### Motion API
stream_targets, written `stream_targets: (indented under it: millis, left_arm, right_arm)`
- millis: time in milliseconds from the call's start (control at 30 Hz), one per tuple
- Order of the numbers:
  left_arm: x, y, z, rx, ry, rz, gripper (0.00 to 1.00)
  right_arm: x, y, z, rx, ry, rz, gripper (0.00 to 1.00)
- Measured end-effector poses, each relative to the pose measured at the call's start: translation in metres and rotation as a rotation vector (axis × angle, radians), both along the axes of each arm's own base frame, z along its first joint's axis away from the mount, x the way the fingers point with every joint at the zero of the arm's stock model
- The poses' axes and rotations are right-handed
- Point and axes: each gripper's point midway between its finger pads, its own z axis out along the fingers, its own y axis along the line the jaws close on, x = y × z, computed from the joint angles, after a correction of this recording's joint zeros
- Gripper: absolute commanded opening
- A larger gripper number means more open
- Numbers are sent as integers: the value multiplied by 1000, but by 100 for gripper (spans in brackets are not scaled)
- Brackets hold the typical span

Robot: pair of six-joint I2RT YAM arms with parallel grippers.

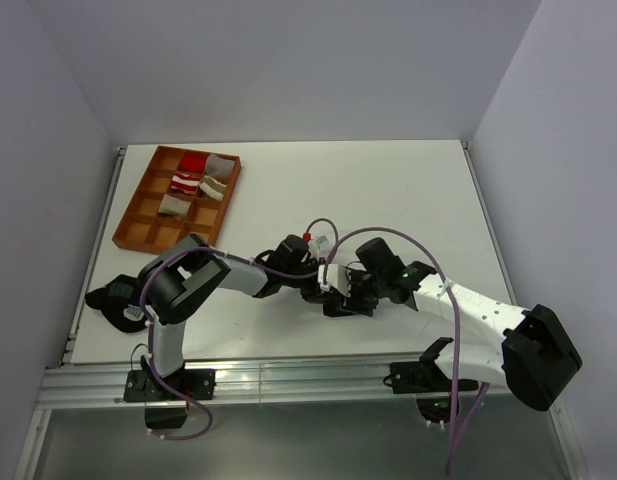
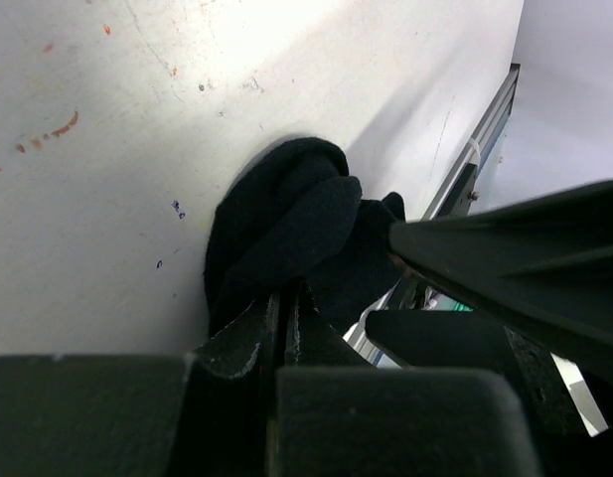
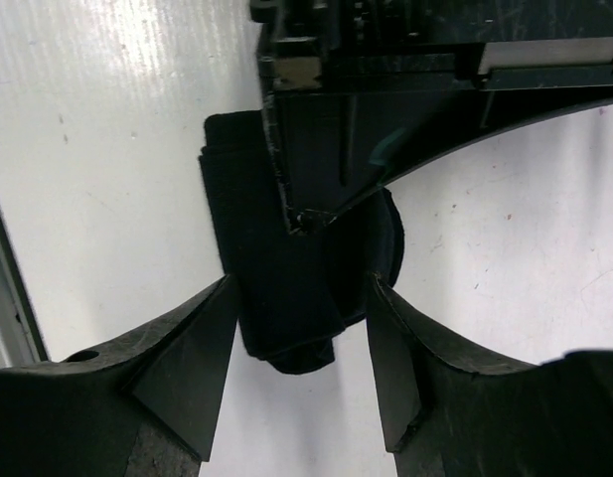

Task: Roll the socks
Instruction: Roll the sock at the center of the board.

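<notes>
Centrally, plain black fabric sock (image 2: 286, 224), bunched into a loose roll, is lying on white tabletop (image 1: 388, 190), left gripper (image 2: 284, 298) pinching it with fingers pressed together, right gripper (image 3: 298, 283) straddling it, jaws standing wide apart.

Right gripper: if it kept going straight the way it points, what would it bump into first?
Most likely the bunched black fabric sock, lying on the white table between the open fingers of the right gripper. The left gripper, shut on that sock, sits just beyond; depth is unclear.

Black-and-white arms (image 1: 488, 318), purple cables (image 1: 459, 345)
</notes>
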Motion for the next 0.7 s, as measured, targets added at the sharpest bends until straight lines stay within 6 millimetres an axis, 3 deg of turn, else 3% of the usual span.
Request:
stream_targets:
  millis: [200, 533, 700]
  left_arm:
    - [1, 0, -1, -7, 21, -3, 0]
    - [1, -1, -1, -12, 40, -9, 0]
    - [0, -1, -1, -16, 45, -6, 4]
  right_arm:
    - [-8, -1, -1, -11, 13, 16, 61]
    - [-17, -8, -26, -79, 64, 36, 59]
    - [-10, -7, -35, -96, 57, 25, 42]
